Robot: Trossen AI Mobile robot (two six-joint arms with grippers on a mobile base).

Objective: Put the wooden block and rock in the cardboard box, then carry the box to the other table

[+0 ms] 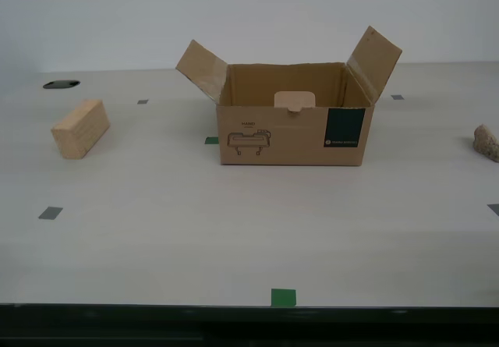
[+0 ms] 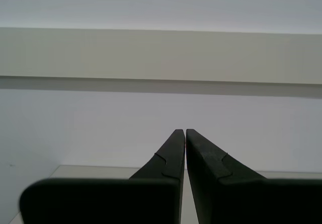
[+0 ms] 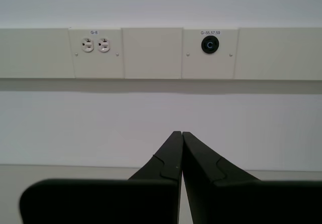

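Sitting mid-table: open brown cardboard box; tan wooden block exterior view's left, beige-grey rock right. My first gripper, my second gripper: jaws closed, empty.

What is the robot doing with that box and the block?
Nothing is being handled yet. The box sits open in the middle of the table, flaps up. The block lies on the table toward the exterior view's left, and the rock sits at the exterior view's right edge. Neither is in the box. My first gripper and my second gripper are both shut, holding nothing, and pointing at the wall.
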